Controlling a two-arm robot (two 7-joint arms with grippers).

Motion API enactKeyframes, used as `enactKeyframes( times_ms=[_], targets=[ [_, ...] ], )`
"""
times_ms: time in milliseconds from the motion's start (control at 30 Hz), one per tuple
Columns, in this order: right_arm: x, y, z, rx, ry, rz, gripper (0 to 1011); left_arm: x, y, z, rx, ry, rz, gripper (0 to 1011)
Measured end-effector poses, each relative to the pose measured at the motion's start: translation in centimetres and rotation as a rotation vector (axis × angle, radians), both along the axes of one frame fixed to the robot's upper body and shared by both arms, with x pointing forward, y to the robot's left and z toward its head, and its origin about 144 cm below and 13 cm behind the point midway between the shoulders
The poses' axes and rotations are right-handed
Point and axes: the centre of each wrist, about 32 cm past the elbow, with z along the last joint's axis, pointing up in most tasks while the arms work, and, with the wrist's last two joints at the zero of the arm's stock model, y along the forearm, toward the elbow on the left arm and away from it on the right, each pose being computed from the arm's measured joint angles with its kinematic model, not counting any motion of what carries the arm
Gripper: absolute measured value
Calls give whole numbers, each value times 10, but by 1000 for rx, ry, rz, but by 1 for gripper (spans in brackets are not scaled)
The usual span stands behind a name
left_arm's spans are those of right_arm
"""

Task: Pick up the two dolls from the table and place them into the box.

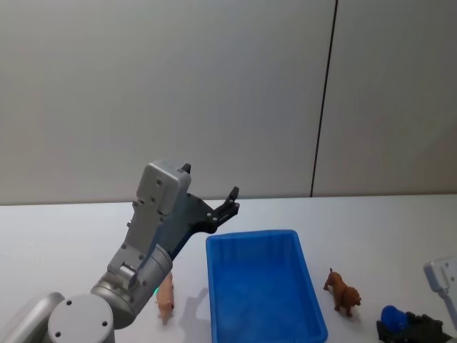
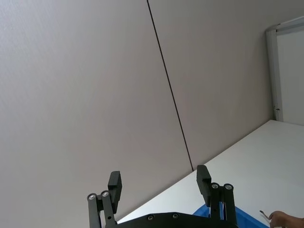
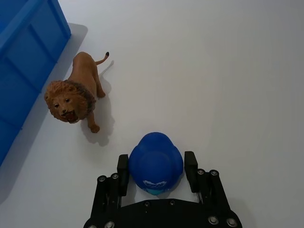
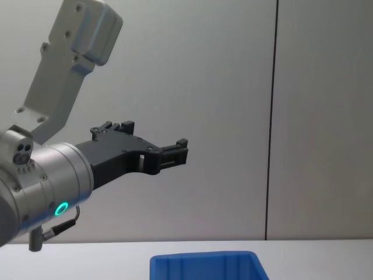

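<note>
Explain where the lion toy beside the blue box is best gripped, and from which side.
Probably across its narrow back behind the mane, from above: the lion stands upright on the table with both flanks bare, and the box sits close along one flank, crowding a sideways approach.

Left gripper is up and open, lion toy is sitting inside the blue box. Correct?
One thing is off. The left gripper is up and open, but the lion toy is not inside the blue box. It stands on the table just to the box's right, as the head view shows.
</note>
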Motion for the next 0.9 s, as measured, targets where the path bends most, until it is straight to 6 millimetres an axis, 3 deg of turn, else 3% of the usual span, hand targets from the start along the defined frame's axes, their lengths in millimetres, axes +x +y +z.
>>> enactKeyframes(
  times_ms=[467, 900],
  targets=[
    [-1, 5, -2, 1, -66, 35, 570, 0, 0, 0, 0, 0, 0, 1001],
    [-6, 11, 18, -22, -238, 62, 474, 0, 0, 0, 0, 0, 0, 1001]
  ],
)
